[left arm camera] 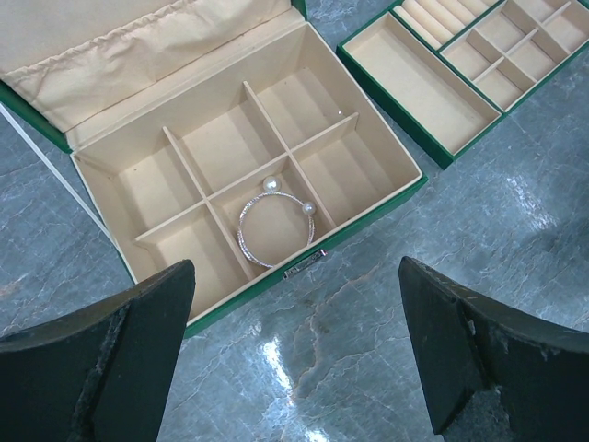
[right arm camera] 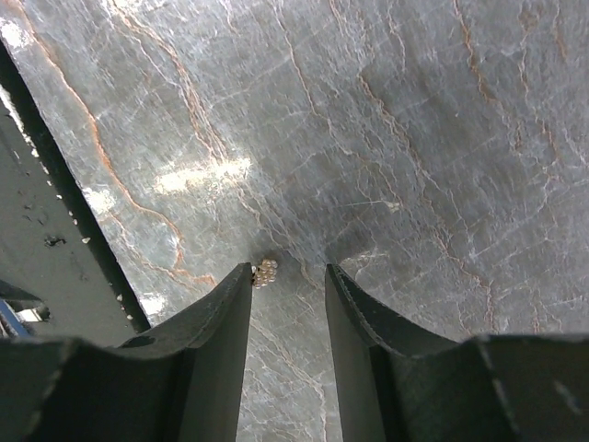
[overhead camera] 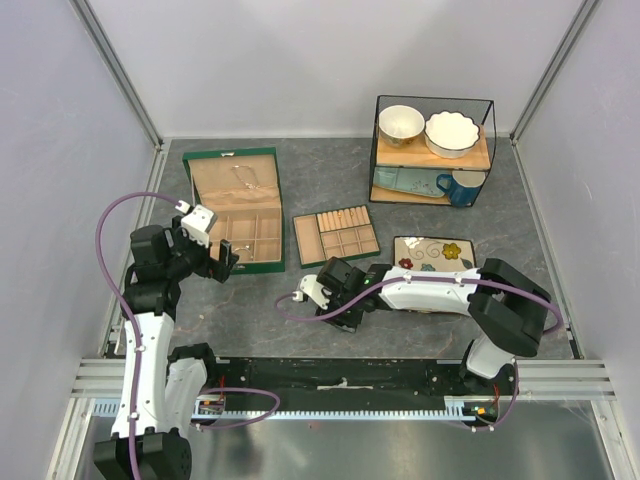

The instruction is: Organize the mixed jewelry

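Note:
A silver bangle point(left arm camera: 274, 228) with two pearl ends lies in a front compartment of the open green jewelry box point(left arm camera: 368, 221), which also shows in the top view point(overhead camera: 235, 205). My left gripper point(left arm camera: 294, 345) is open and empty above the table just in front of the box; it also shows in the top view point(overhead camera: 222, 263). My right gripper point(right arm camera: 288, 276) is open, tips down at the table. A tiny pearl-cluster piece point(right arm camera: 265, 272) lies against the tip of its left finger point(right arm camera: 230, 304), between the jaws. In the top view the right gripper point(overhead camera: 318, 298) is below the tan tray.
A separate tan compartment tray point(overhead camera: 336, 236) sits right of the box and shows in the left wrist view point(left arm camera: 433, 92). A floral plate point(overhead camera: 432, 254) lies under the right arm. A wire shelf point(overhead camera: 432, 150) with bowls and a blue mug stands at the back right. A black rail point(right arm camera: 46, 249) runs near the right gripper.

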Controlling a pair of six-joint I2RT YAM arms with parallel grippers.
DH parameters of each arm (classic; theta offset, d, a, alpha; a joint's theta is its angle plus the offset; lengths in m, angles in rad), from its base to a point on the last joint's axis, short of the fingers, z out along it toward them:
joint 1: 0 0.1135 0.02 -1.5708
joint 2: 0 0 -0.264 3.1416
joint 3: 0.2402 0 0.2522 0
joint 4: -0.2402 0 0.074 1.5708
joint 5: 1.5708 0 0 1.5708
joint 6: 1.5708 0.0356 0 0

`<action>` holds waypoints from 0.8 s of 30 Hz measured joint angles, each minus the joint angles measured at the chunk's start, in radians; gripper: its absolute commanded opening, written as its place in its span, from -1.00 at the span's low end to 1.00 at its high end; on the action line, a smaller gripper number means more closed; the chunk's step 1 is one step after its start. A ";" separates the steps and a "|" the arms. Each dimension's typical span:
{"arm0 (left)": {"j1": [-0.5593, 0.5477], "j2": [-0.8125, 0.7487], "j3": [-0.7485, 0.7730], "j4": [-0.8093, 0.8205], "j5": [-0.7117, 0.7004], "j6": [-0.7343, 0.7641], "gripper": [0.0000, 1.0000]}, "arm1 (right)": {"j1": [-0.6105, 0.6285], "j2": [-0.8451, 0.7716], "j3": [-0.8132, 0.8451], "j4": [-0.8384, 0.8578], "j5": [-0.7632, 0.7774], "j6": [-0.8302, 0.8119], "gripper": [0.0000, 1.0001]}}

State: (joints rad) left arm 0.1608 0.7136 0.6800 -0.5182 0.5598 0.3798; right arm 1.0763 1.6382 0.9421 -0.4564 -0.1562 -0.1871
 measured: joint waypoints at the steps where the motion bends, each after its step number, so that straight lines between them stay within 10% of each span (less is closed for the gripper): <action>1: 0.001 0.000 0.000 0.000 0.000 0.000 0.98 | 0.000 0.002 0.000 0.000 0.001 0.000 -0.11; 24: 0.002 -0.001 0.000 0.004 0.001 0.000 0.97 | 0.013 0.013 0.006 0.004 0.018 0.017 -0.69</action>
State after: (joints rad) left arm 0.1627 0.7128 0.6800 -0.5144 0.5606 0.3798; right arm 1.0893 1.6512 0.9478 -0.4522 -0.1383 -0.1699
